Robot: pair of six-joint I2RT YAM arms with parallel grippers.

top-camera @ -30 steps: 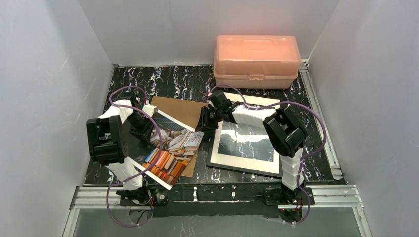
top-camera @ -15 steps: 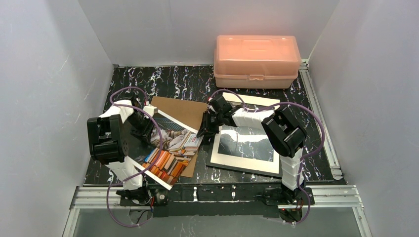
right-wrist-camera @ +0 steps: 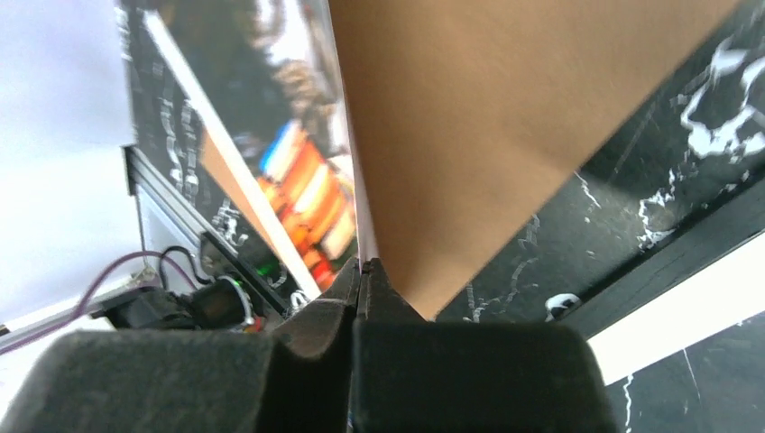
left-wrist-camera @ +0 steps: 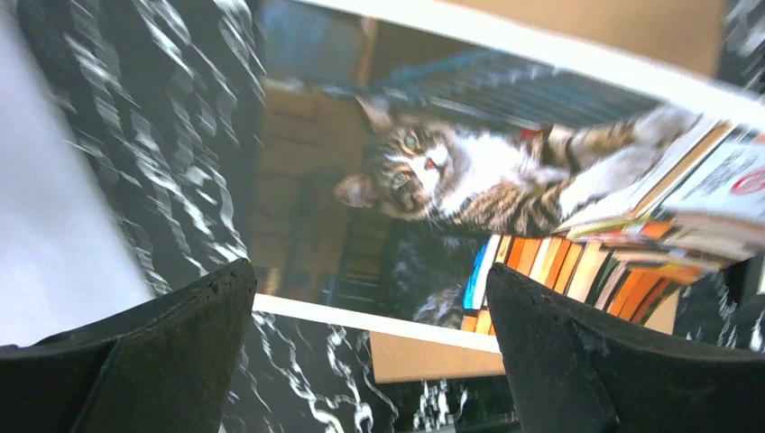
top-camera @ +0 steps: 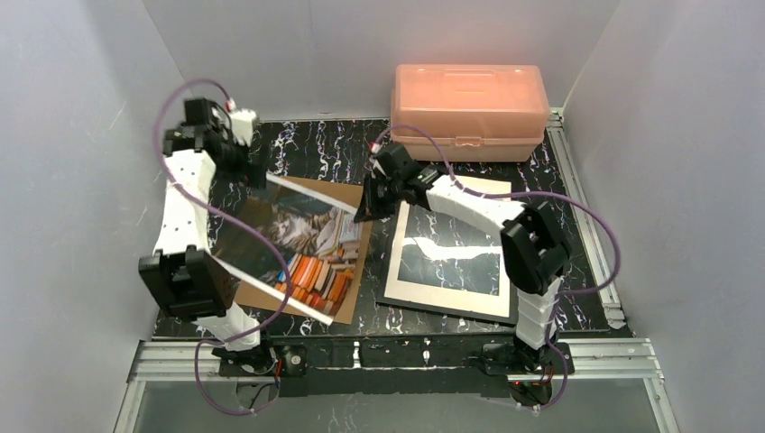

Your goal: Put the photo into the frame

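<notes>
The photo (top-camera: 298, 244), a cat among stacked books with a white border, hangs tilted over the brown backing board (top-camera: 336, 192), left of centre. My right gripper (top-camera: 368, 209) is shut on the photo's right edge; in the right wrist view the jaws (right-wrist-camera: 361, 263) pinch the thin white edge, with the board (right-wrist-camera: 487, 117) beside it. My left gripper (top-camera: 245, 162) is raised at the far left and open, with nothing between its fingers. The left wrist view looks down past them (left-wrist-camera: 368, 271) at the photo (left-wrist-camera: 451, 171). The frame (top-camera: 448, 257) lies flat at the right, glass up.
A pink plastic box (top-camera: 469, 108) stands at the back right against the wall. White walls close in both sides. A metal rail (top-camera: 577, 189) runs along the table's right edge. Purple cables loop from both arms.
The left gripper has opened, let go of the photo and swung up to the far left. The right gripper has shut on the photo's right edge. The photo now hangs tilted and further back.
</notes>
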